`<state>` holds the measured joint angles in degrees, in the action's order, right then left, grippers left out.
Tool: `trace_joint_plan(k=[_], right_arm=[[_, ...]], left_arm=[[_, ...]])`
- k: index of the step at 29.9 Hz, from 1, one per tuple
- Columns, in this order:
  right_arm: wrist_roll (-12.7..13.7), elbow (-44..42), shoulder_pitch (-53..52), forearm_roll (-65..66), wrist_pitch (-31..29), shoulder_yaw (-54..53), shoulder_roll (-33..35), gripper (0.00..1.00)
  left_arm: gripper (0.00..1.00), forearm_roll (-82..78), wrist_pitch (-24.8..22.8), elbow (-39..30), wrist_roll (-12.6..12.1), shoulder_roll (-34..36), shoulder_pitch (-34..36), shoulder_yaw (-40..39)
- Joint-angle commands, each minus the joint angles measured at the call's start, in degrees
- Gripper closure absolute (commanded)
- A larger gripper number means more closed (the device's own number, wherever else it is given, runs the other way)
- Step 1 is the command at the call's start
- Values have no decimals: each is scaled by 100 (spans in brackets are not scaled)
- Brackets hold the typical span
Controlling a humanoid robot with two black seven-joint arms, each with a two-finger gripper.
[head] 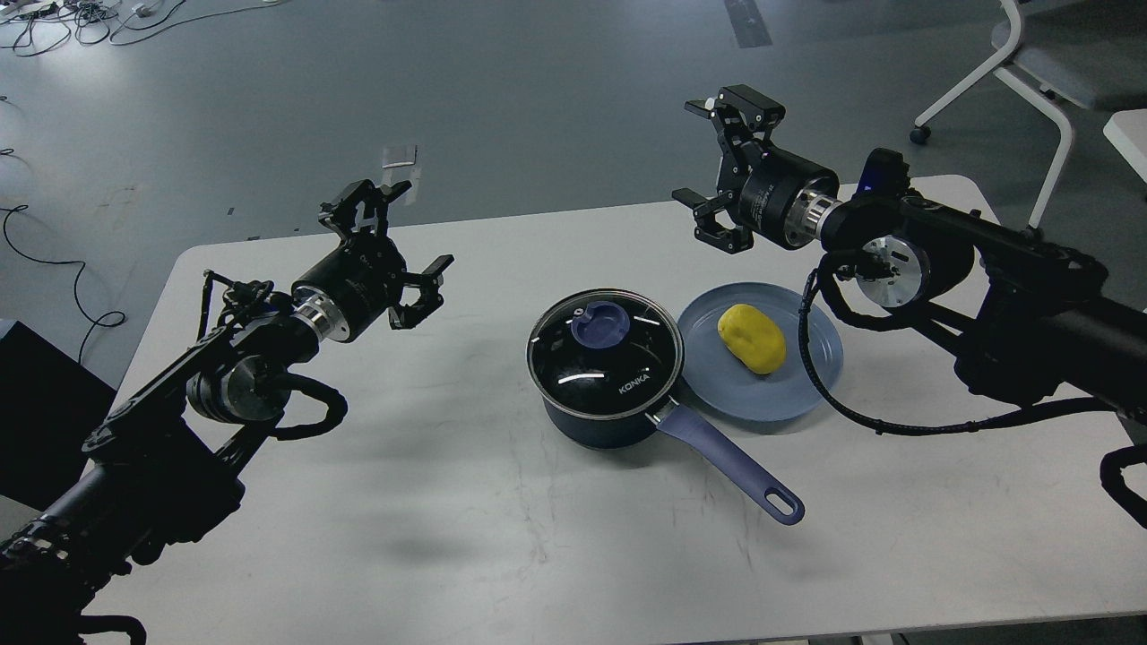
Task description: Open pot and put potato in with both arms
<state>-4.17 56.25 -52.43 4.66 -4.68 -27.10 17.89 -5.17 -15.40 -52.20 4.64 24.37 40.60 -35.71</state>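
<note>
The dark navy pot [602, 394] stands mid-table with its glass lid [605, 351] on; the lid has a blue knob. Its long periwinkle handle [735, 466] points toward the front right. The yellow potato [752, 338] lies on a flat blue plate [797, 394] just right of the pot. My left gripper [403, 242] hovers open above the table, well left of the pot. My right gripper [708, 161] is open too, raised above the table's far edge behind the plate. Neither holds anything.
The white table [403, 502] has bare surface in front of and left of the pot. A white chair [1030, 72] stands on the grey floor at the back right. Cables lie on the floor at the far left.
</note>
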Motion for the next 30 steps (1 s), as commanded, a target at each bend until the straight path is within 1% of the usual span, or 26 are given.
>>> trace_joint_plan(k=[1,8,12,15,17,19,25,30], right_arm=[[74,0,136,0,-314,-15,13,0],[83,0,400,0,-306,-296,30,0],[75,0,409,0,-314,-331,153,0],[66,0,409,0,-314,-366,206,0],[48,9,400,0,-332,-401,258,0],[31,9,400,0,-332,-489,302,0],[31,18,365,-9,-332,-683,540,0],[31,18,356,0,-323,-692,549,0]], left_arm=[[0,-2,-7,-9,-7,42,-26,46],[0,77,37,-27,11,15,-70,3],[0,86,-15,-27,37,15,-87,-24],[0,16,-15,-45,186,-11,-123,-15],[0,-2,2,-53,484,-55,-131,-15],[0,-2,37,-53,652,-72,-123,-15],[0,-2,37,-53,652,-125,-123,-15],[0,-19,133,-62,670,-143,-114,55]])
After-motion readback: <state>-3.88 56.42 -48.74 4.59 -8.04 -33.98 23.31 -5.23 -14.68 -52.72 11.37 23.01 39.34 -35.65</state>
